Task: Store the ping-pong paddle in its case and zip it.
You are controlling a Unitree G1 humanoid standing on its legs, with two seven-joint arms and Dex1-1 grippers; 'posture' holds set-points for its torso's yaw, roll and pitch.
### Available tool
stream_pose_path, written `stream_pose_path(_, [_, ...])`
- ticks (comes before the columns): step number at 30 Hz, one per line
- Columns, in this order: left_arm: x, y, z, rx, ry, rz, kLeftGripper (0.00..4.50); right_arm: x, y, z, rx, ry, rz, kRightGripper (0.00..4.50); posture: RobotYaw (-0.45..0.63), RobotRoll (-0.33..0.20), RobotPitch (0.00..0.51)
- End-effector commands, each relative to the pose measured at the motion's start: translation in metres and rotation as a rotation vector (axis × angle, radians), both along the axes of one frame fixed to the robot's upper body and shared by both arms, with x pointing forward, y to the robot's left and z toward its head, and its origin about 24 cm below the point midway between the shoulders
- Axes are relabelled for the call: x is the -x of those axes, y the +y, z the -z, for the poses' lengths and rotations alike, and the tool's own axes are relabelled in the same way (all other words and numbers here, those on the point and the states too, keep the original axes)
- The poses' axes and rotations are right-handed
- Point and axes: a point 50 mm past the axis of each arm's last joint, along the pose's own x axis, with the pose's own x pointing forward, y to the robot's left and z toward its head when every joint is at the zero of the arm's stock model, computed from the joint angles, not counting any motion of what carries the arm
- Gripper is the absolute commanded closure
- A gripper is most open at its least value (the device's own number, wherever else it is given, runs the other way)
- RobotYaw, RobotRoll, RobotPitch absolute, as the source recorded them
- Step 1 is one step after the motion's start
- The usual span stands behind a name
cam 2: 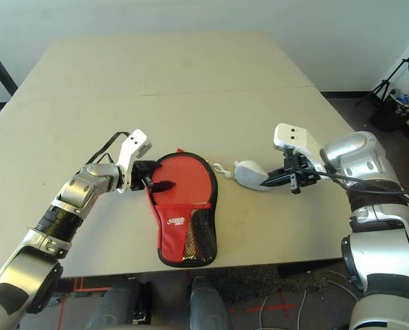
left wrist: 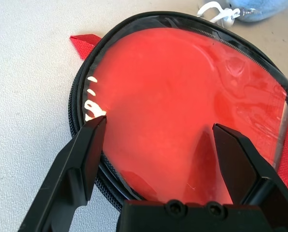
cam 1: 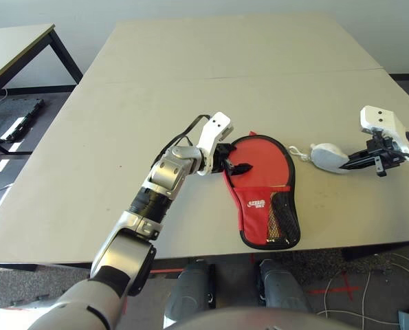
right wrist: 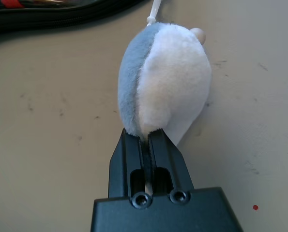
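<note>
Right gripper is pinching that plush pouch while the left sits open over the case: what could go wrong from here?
1. The right gripper is shut on the grey-and-white pouch, whose white cord runs toward the case; pulling away could drag the case if the two are tied, which I cannot tell.
2. The left gripper has its jaws open over the case's round end; closing there could pinch only fabric or the zipper edging.

**A bare lab or test room**

The place looks like a robotics lab or workroom. Two plain beige desks [cam 1: 211,62] are pushed together on black frames, with a third desk [cam 1: 12,45] beside them. The walls [cam 2: 190,17] are bare white. Loose cables [cam 1: 359,289] and red tape marks [cam 1: 338,290] lie on the grey carpet, and a black tripod [cam 2: 396,75] stands in a corner.
</note>
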Motion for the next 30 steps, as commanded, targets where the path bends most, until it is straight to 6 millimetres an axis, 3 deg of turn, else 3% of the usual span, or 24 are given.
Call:
stream_pose_path(1, [0.006,0.001,0.002,-0.039,0.002,0.063,0.00,-0.003,-0.003,0.004,0.030,-0.027,0.043,4.48,-0.12,0.000,0.080])
stream_pose_path(6, [0.012,-0.006,-0.028,-0.022,-0.088,0.182,0.00,-0.007,0.000,0.005,0.017,-0.050,0.054,4.48,-0.12,0.000,0.080])
stream_pose_path(11, [0.018,-0.014,-0.035,-0.039,-0.132,0.263,0.00,-0.009,0.003,0.006,0.011,-0.056,0.057,4.48,-0.12,0.000,0.083])
stream_pose_path(23, [0.014,-0.018,0.006,-0.191,-0.010,0.219,0.00,-0.009,0.003,0.003,0.003,-0.041,0.044,4.48,-0.13,0.000,0.088])
stream_pose_path(30, [0.013,-0.017,0.016,-0.228,0.039,0.193,0.00,-0.002,-0.003,-0.006,0.012,0.006,0.015,4.48,-0.13,0.000,0.090])
